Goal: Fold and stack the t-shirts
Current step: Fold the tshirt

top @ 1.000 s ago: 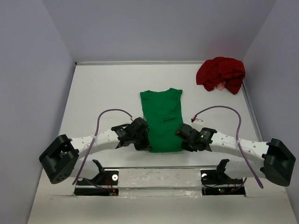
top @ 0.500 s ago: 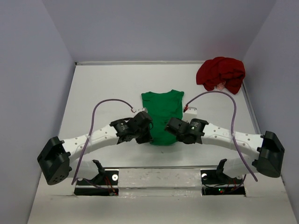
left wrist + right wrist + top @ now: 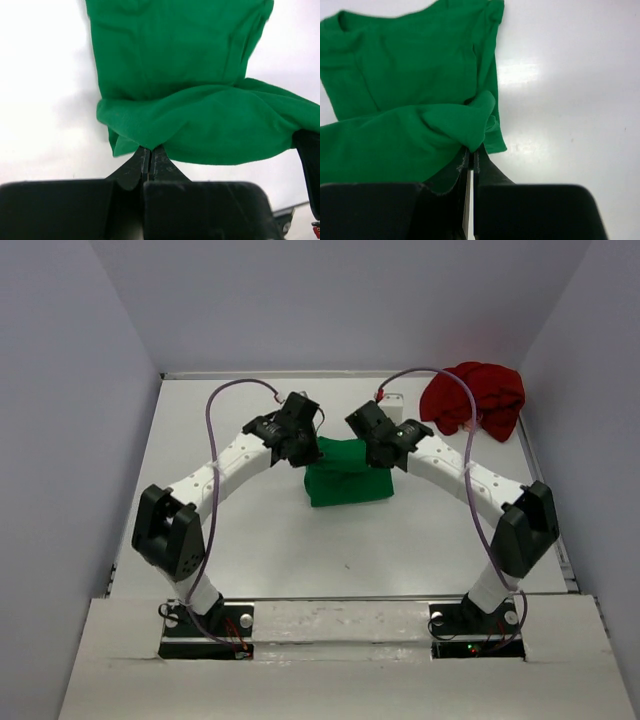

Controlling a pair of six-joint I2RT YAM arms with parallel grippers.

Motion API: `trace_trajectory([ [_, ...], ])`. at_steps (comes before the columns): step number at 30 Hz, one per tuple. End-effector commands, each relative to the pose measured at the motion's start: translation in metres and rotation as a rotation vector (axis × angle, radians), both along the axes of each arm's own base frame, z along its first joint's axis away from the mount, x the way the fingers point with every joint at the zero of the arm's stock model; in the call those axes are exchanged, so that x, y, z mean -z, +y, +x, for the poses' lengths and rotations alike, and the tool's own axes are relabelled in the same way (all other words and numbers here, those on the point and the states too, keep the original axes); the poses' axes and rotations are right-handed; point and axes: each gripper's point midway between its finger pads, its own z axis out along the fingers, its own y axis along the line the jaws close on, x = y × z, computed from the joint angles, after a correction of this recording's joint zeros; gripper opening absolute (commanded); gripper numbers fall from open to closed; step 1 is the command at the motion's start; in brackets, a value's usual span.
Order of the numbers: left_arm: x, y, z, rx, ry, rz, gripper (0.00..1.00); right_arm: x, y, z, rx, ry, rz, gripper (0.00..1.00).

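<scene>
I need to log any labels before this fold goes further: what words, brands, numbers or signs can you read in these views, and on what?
No text can be read in any view.
green t-shirt: plain cloth, no print or tag showing in the top or wrist views.
dark red t-shirt: a pale patch shows among its folds, possibly a label, too small to read.

Bright green t-shirt [image 3: 347, 478] — dark red t-shirt [image 3: 473, 398] — white table [image 3: 250, 540]
</scene>
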Motion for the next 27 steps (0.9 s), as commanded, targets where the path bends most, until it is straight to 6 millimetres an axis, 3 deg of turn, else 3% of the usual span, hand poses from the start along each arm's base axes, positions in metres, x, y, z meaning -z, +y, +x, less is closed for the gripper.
trace_trajectory([
  [1,-0.011,0.002,0.041,0.054,-0.027,0.037,0.00,-0.018,0.009,0.062,-0.104,-0.025,-0.020,0.00],
  [2,0.004,-0.002,0.047,0.087,0.017,0.050,0.00,-0.018,0.001,0.072,-0.092,-0.021,-0.026,0.00],
  [3,-0.008,-0.006,0.062,0.079,-0.008,0.041,0.00,-0.013,0.004,0.079,-0.141,0.005,-0.027,0.00],
  [4,0.004,-0.003,0.073,0.064,0.016,0.056,0.00,-0.022,0.010,0.093,-0.150,-0.013,-0.003,0.00],
  [5,-0.004,-0.007,0.085,0.074,-0.017,0.041,0.00,0.000,0.003,0.103,-0.132,0.037,-0.028,0.00],
  [10,0.019,-0.014,0.121,0.099,0.038,0.044,0.00,0.022,0.003,0.136,-0.159,0.080,-0.021,0.00],
  [11,0.022,-0.015,0.123,0.102,0.042,0.043,0.00,0.035,0.003,0.140,-0.164,0.107,-0.018,0.00],
  [13,0.033,-0.017,0.127,0.106,0.060,0.045,0.00,0.042,0.011,0.146,-0.192,0.116,-0.006,0.00],
  [21,0.021,-0.017,0.138,0.107,0.012,0.049,0.00,0.069,0.016,0.185,-0.259,0.119,0.005,0.00],
  [27,0.038,-0.003,0.128,0.094,0.034,0.086,0.00,0.082,0.007,0.208,-0.275,0.121,0.031,0.14],
])
